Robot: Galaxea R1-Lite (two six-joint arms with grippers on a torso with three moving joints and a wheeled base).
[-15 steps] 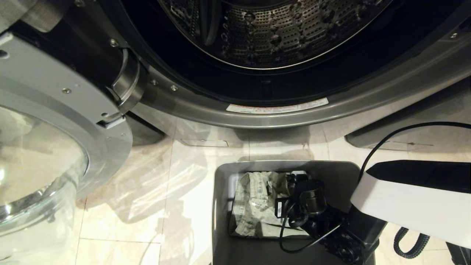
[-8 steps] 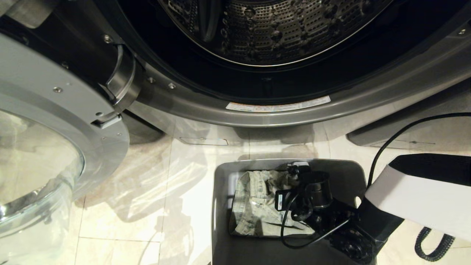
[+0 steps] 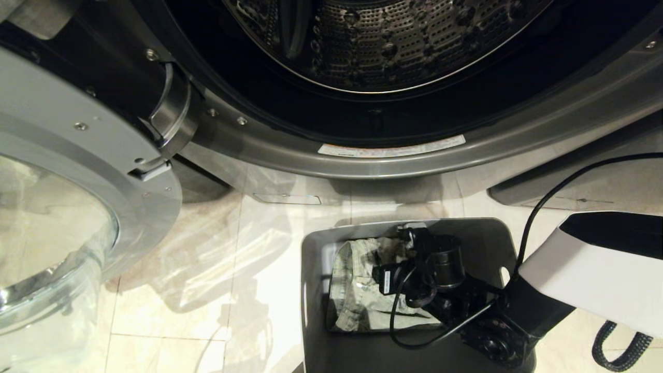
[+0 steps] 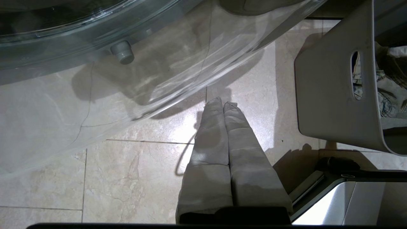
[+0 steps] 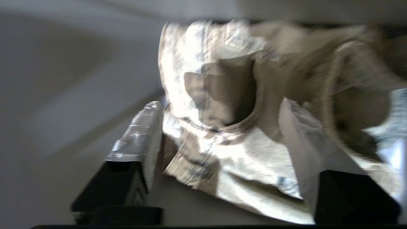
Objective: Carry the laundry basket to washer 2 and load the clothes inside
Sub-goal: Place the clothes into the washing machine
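The grey laundry basket [image 3: 311, 259] stands on the tiled floor just in front of the dark grey washer [image 3: 393, 160]. The washer's door is swung open and no numeral shows on it. The clothes [image 3: 357, 295], a pale washed denim garment, lie crumpled on the basket's bottom. My right gripper [image 5: 221, 103] is down inside the basket, open, its fingers [image 5: 140, 133] standing wide on either side of a denim fold [image 5: 241, 152]. My left gripper [image 4: 222, 101] hangs shut over the floor, apart from the basket's slotted side [image 4: 330, 95].
The washer's perforated drum [image 3: 383, 46] lies open above the basket. Its round glass door [image 3: 62, 207] hangs out to the left, near my left gripper. My right arm's white cover [image 3: 595, 280] and a black cable [image 3: 538, 207] overhang the basket's right side.
The whole head view shifted slightly. My right wrist has risen a little in the basket and shifted toward its far wall, and the denim's far edge is more bunched. The left arm has not moved.
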